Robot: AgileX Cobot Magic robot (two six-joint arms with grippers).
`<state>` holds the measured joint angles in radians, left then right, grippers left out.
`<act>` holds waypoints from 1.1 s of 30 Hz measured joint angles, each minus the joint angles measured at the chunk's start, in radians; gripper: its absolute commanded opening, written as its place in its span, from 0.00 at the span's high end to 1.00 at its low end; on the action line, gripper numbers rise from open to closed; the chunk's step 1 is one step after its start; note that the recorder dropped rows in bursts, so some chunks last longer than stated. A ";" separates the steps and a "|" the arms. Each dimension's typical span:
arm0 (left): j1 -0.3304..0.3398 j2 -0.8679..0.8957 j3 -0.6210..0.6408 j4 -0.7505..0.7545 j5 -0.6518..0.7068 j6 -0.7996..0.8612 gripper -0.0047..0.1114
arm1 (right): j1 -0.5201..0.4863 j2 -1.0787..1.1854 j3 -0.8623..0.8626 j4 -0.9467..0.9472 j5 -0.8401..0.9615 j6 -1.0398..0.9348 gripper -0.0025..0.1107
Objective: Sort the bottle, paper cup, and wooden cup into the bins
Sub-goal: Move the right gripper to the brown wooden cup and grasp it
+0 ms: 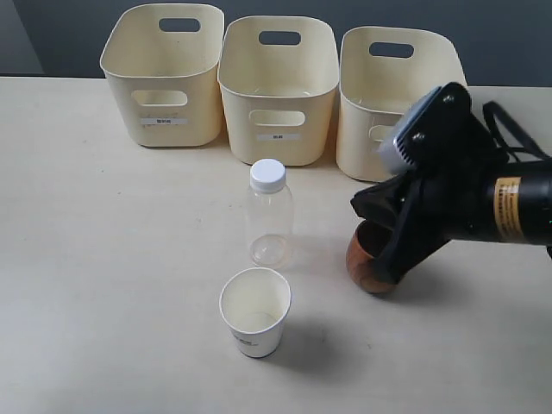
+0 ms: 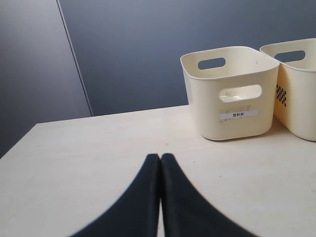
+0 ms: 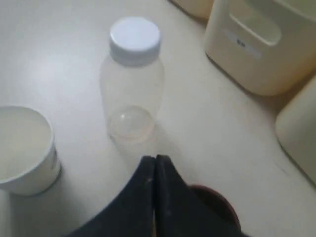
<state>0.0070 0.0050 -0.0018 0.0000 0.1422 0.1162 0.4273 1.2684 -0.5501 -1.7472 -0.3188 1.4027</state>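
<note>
The clear bottle (image 1: pixel 270 214) with a white cap stands mid-table, also visible in the right wrist view as the bottle (image 3: pixel 132 79). In front of it stands the white paper cup (image 1: pixel 255 311), upright and empty; the paper cup (image 3: pixel 24 148) shows again from the right wrist. The brown wooden cup (image 1: pixel 366 261) sits right of the bottle, mostly covered by my right gripper (image 1: pixel 360 207), which hovers just over it, shut with nothing between its fingers. Only part of the wooden cup shows beside the right gripper (image 3: pixel 155 159). My left gripper (image 2: pixel 160 156) is shut, empty, over bare table.
Three cream bins line the back: left bin (image 1: pixel 129 95), middle bin (image 1: pixel 278 108), right bin (image 1: pixel 358 138). The right arm partly hides the right bin. In the left wrist view the left bin (image 2: pixel 232 128) stands ahead with a second bin (image 2: pixel 296 113) beside it.
</note>
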 measured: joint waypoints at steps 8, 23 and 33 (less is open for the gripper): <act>0.000 0.000 0.000 0.000 0.000 0.000 0.96 | 0.014 0.051 0.019 0.000 0.015 0.003 0.98; 0.000 0.000 0.000 0.000 0.000 0.000 0.96 | 0.014 0.051 0.076 0.003 0.033 0.140 0.98; 0.000 0.000 0.000 0.000 0.000 0.000 0.96 | 0.015 0.051 0.080 0.003 0.011 0.121 0.98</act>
<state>0.0070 0.0050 -0.0018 0.0000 0.1422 0.1162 0.4425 1.3189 -0.4699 -1.7437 -0.3082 1.5233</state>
